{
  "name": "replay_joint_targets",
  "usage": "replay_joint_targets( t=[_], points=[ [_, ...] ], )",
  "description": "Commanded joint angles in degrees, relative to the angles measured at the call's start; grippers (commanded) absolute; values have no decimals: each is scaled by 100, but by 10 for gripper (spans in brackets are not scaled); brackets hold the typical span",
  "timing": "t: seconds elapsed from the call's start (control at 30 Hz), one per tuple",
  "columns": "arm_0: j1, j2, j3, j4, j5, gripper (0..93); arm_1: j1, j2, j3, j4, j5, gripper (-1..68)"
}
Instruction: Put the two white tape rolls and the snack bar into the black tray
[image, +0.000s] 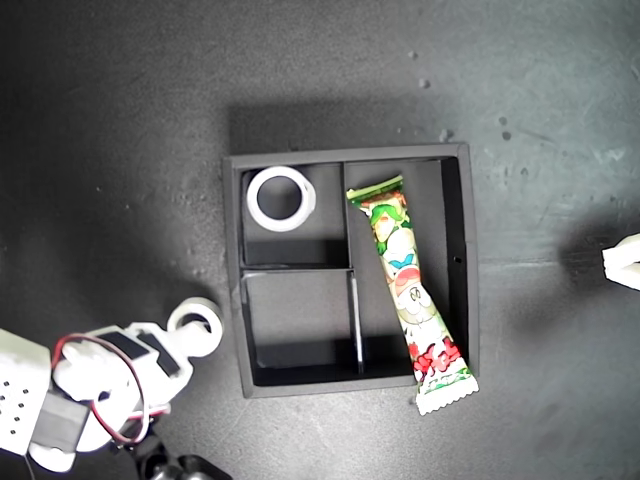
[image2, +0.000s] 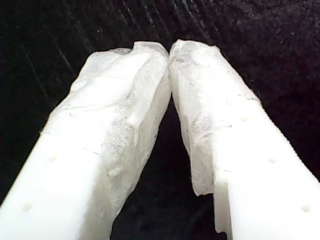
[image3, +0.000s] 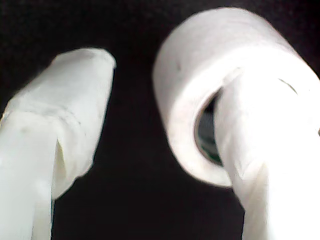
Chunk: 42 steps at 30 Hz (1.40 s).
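The black tray (image: 232, 270) lies in the middle of the exterior view. The wider all-white tape roll (image: 281, 197) rests flat in its upper left compartment. The snack bar (image: 408, 290) lies along the right compartment, its red-printed end resting over the tray's near wall. The smaller tape roll (image: 206, 312) sits on the mat just left of the tray. My second gripper (image3: 150, 85) is open there, with one finger through the hole of that tape roll (image3: 190, 65) and the other finger apart from its outer wall. My first gripper (image2: 169, 47) is shut on nothing.
A dark mat (image: 120, 120) covers the whole surface. The second arm's body (image: 90, 385), with red wires, fills the exterior view's lower left corner. My first gripper's white tip (image: 622, 262) shows at the exterior view's right edge, well away from the tray.
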Motion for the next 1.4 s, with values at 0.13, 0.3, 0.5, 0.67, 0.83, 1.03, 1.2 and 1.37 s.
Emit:
replay_joint_targets(
  t=[0.13,0.3,0.5,0.67,0.83,1.03,1.2,1.37],
  points=[
    [-132,-114,53,-35,-105,178,-26,35,-26,-141,-352,-5],
    [-141,-105,97,18,-343,179,-53,35,-26,-158,-378,-5],
    [-70,-53,97,132,-598,178,-53,35,-44,-185,-448,-5],
    [-70,-9,246,193,-773,176,-18,35,18,-237,-501,-5],
    [-158,149,475,185,-940,175,-26,35,97,-316,-501,-5],
    [-255,264,598,185,-1028,175,-44,35,97,-325,-501,-5],
    [-272,264,589,176,-1169,177,-62,35,97,-334,-501,-5],
    [-202,255,580,176,-1371,177,-62,35,97,-343,-510,-5]
  ],
)
